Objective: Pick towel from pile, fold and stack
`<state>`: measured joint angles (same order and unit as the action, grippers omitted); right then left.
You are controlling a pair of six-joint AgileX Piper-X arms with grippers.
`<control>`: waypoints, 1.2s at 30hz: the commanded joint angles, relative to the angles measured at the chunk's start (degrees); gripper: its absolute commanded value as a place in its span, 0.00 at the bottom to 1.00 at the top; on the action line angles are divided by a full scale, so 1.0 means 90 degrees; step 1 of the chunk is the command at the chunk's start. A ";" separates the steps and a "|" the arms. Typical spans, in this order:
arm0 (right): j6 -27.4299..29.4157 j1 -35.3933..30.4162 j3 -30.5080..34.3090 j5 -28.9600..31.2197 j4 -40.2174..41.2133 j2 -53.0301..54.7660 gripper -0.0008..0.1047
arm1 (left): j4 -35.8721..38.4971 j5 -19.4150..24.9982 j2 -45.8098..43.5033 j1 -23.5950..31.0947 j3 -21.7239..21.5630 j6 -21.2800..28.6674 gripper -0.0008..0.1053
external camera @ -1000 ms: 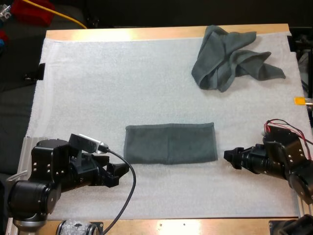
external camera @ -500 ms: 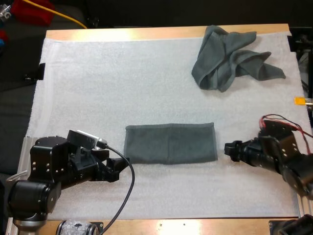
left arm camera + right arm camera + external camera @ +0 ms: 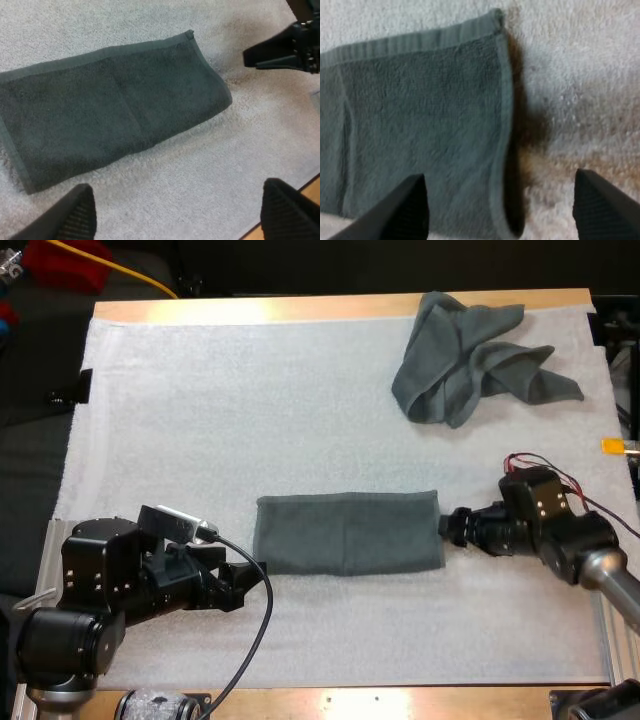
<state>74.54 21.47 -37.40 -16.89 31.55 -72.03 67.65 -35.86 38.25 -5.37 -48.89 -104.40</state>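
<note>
Shows the right gripper (image 3: 447, 525) moved in from a short gap away a second ago to just beside the right end of the folded towel (image 3: 347, 532); cannot tell from the high view whether tip and cloth touch. Shows the left gripper (image 3: 248, 585) nudged slightly closer too, just short of the towel's near left corner. Leaves the folded towel where it was: a flat, long, dark grey-green rectangle across the middle of the mat, nearer the front edge than the far one. Keeps the crumpled towel (image 3: 470, 355) unmoved at the mat's far right, well apart from both grippers and from the folded one. Sets the mat on a wooden table (image 3: 300, 308), with bare wood along the far side.

From the left wrist: finds that gripper's fingers (image 3: 75, 215) spread wide over bare mat, clear of the cloth, just in front of the towel's long near edge; catches the right gripper as a small dark shape beyond the towel's far short end.

From the right wrist: finds its fingers (image 3: 405, 205) also spread wide and gripping nothing, one over the towel's end, the other over bare mat, with the hemmed short edge between them.
</note>
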 commanded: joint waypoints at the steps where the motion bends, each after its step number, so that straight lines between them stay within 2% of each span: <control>1: 0.0045 -0.0089 -0.0066 -0.0307 -0.0195 -0.0121 0.58 | -0.0026 -0.0121 -0.0009 -0.0029 -0.0035 -0.0039 0.63; 8: -0.0010 -0.0166 -0.0066 -0.1138 -0.0990 -0.0955 0.58 | -0.0026 -0.0139 -0.0009 -0.0029 -0.0035 -0.0072 0.63; 15: -0.0032 -0.0166 -0.0066 -0.1162 -0.1027 -0.1575 0.58 | -0.0026 -0.0139 -0.0009 -0.0029 -0.0035 -0.0072 0.63; 36: -0.0464 -0.0140 -0.0066 -0.2965 -0.1204 -0.2362 0.58 | -0.0026 -0.0139 -0.0009 -0.0029 -0.0035 -0.0078 0.63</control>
<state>70.70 20.02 -38.50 -42.65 19.48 -92.48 67.65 -36.35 38.25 -5.37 -48.89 -104.64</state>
